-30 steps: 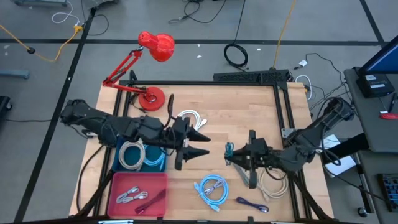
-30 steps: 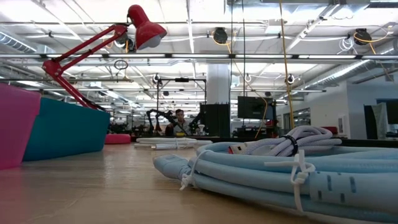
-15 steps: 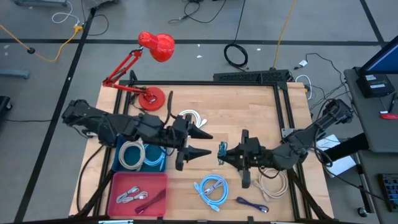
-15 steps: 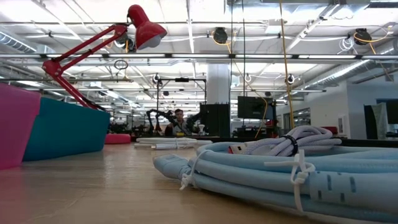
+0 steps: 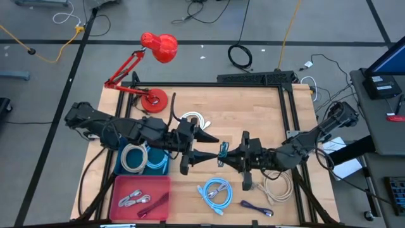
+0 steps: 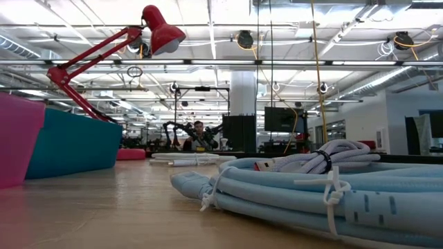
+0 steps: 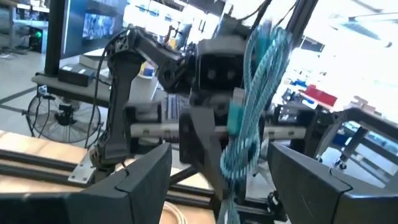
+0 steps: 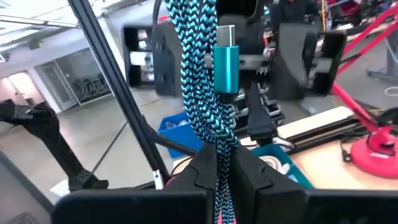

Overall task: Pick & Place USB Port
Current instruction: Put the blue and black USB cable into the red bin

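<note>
Wooden tabletop [image 5: 266,107] cluttered: blue bin [image 5: 161,166], pink bin [image 5: 120,187], coiled cables, red lamp [image 5: 158,47] at far edge. My right gripper [image 5: 229,156] mid-table, pinched shut on teal braided USB cable [image 5: 223,152], bundle dangling, connector visible in right wrist view [image 8: 227,59]. Left gripper [image 5: 205,145] facing it, fingers spread wide, holding nothing, tips flanking cable. Looks like handover. Risks: left closes on loose loop only, bundle slips out; right lets go early, cable drops on table; fingertips collide, arms so close.
</note>
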You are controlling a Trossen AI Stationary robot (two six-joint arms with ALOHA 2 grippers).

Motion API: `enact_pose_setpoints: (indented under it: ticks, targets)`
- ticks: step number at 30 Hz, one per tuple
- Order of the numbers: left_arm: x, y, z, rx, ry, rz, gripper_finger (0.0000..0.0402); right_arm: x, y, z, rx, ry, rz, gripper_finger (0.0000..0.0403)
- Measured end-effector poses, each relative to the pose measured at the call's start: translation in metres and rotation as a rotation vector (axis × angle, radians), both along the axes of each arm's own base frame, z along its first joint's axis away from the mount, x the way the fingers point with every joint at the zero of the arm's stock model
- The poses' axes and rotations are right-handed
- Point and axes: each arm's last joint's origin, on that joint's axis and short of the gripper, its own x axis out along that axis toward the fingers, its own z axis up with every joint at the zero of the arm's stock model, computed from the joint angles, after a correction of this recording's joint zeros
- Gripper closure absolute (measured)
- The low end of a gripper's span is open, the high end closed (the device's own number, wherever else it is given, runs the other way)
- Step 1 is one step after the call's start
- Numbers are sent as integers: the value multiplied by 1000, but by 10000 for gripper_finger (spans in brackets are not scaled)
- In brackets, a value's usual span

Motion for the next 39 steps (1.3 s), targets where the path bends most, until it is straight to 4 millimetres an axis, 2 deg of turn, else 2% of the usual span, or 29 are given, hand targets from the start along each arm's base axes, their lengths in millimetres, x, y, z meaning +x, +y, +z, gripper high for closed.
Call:
enact_pose_setpoints:
  ticks: [4,15,20,30,35,39]
  targets:
    - [0,0,2,-6,-19,-4,135,9,-1,-7,6,18,27,393]
    - [0,-1,1,-28,-6,-51,142,21,-14,-6,20,-10,36,393]
    - [0,-2,1,-26,-3,-67,193,22,-17,-6,19,-9,32,393]
    - [0,-1,-1,1,11,-58,372,22,-17,-6,19,-11,36,393]
    - [0,0,-1,-4,12,-58,366,22,-16,-5,19,-18,52,391]
    - [-4,2,4,-39,-4,-60,356,22,-14,1,-3,-85,149,353]
